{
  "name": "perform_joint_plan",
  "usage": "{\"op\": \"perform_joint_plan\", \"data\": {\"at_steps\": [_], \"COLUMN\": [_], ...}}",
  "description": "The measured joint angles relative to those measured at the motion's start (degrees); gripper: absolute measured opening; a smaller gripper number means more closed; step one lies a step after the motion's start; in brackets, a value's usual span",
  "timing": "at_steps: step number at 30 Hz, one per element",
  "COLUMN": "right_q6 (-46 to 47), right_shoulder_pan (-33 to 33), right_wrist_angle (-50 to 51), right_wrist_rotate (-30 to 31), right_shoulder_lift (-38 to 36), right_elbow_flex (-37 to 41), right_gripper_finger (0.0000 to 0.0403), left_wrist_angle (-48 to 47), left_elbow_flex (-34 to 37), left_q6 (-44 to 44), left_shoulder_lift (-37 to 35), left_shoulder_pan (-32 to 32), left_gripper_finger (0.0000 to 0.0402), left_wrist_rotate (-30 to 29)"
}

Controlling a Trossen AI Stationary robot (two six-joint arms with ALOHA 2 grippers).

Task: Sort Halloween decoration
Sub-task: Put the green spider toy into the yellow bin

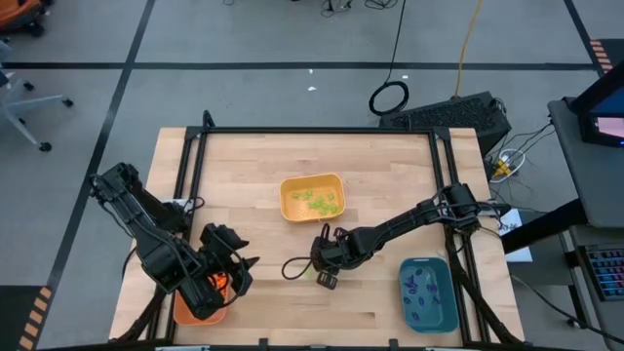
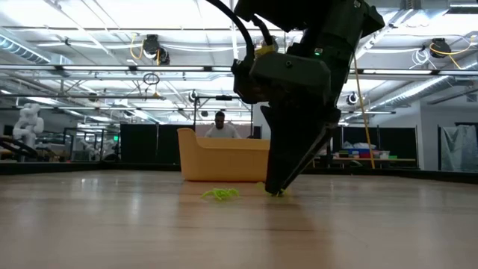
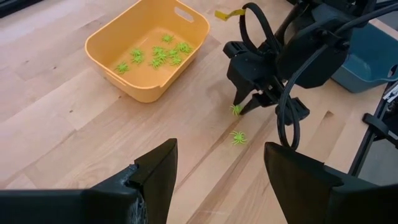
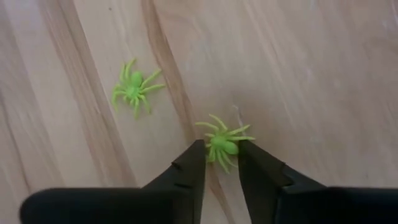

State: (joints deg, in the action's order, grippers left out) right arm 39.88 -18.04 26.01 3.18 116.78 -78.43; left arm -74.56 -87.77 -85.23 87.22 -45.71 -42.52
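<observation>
Two light green spiders lie on the wood table. My right gripper [image 4: 222, 158] stands over one of them [image 4: 222, 144] near the middle of the table and is shut on it. The other spider [image 4: 132, 90] lies free on its legs a little way off, also seen in the left wrist view [image 3: 238, 137]. A yellow tray [image 1: 312, 198] beyond holds several green spiders. My left gripper [image 3: 217, 180] hangs open at the near left, above an orange tray [image 1: 190, 312], touching nothing. My right gripper pinches the green spider by the two sides of its body [image 4: 225, 148], between its two fingertips [image 4: 194, 158]. The fingers slant steeply down from above [image 2: 278, 192]. The spider lies on the table, its legs spread out past the fingers.
A teal tray [image 1: 427, 292] with purple pieces stands at the near right. Black rails [image 1: 312, 130] frame the table. Bare wood lies between the trays. A person [image 2: 220, 125] sits in the room far behind the yellow tray.
</observation>
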Motion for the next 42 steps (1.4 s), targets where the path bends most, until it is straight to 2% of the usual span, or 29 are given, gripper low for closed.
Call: {"op": "perform_joint_plan", "data": {"at_steps": [6,17,35,42], "right_q6": [-0.02,-0.01,-0.07,-1.50], "right_shoulder_pan": [0.00,0.04,0.37,2.24], "right_wrist_angle": [-0.22,-0.43,-0.94,-0.97], "right_wrist_rotate": [-0.26,-2.14,-16.71,-16.92], "right_shoulder_lift": [-0.05,-1.68,-2.61,-6.79], "right_elbow_flex": [0.02,0.17,0.17,0.15], "right_gripper_finger": [0.0061,0.0058,0.0059,0.0059], "left_wrist_angle": [-0.02,-0.20,-1.01,-1.03], "left_elbow_flex": [0.00,0.00,0.00,0.00], "left_q6": [0.02,0.04,0.00,0.02], "left_shoulder_lift": [0.00,0.00,0.00,0.00], "left_shoulder_pan": [0.00,0.00,-0.02,0.00], "left_gripper_finger": [0.0242,0.0242,0.0242,0.0242], "left_wrist_rotate": [-0.02,-0.15,-0.31,-0.29]}}
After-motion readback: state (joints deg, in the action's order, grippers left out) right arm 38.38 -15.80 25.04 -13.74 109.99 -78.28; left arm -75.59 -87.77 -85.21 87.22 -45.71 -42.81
